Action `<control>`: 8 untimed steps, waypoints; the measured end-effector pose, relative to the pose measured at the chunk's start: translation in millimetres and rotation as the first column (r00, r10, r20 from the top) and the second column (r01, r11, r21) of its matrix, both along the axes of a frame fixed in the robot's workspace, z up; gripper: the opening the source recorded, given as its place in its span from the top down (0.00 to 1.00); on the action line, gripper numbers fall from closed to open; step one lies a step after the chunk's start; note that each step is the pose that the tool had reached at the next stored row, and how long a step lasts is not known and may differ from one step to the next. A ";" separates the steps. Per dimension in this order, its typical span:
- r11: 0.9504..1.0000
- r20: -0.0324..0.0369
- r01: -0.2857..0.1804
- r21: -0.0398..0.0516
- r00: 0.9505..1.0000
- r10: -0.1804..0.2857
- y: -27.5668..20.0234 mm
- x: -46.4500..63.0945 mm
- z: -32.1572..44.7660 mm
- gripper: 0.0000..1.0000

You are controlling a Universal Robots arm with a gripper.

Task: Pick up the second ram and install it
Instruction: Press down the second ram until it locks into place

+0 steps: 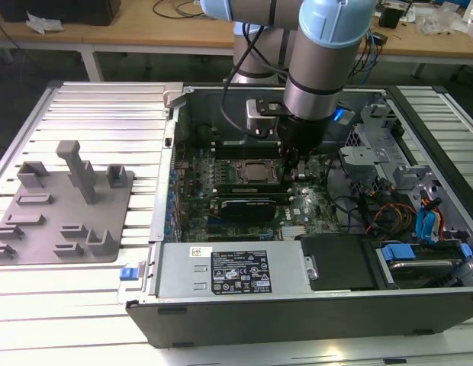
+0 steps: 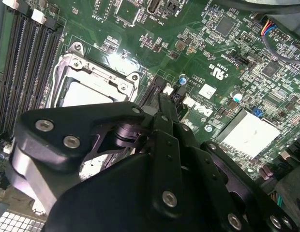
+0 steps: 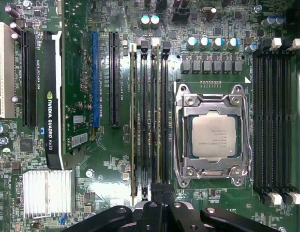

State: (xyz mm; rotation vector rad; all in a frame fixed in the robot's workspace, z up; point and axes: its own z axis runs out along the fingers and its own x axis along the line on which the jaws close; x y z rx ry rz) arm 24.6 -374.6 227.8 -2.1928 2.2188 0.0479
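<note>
First wrist view: gripper (image 3: 157, 193) closed at the end of the second ram (image 3: 155, 116) standing in its slot.

White lettering runs along the black expansion card (image 3: 52, 96), faint print marks the processor lid (image 3: 214, 137), white marks dot the motherboard (image 2: 218, 72), and a black printed label (image 1: 240, 274) sits on the power supply cover (image 1: 175, 271).

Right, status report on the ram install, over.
Gripper at memory slots beside processor. Second ram upright in slot beneath it. Nothing blocking.

the tool (image 3: 159, 203) hides its own fingertips – whether it grips the second ram is unclear.
</note>
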 end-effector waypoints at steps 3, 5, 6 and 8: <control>1.000 0.001 0.000 0.002 1.000 0.000 0.3 0.0 5.3 0.92; 1.000 0.000 0.000 0.000 1.000 0.000 0.1 0.0 14.0 0.92; 1.000 0.000 0.000 0.000 1.000 0.000 0.0 0.0 14.2 0.92; 1.000 0.000 0.000 0.000 1.000 0.000 0.0 -6.4 14.2 0.92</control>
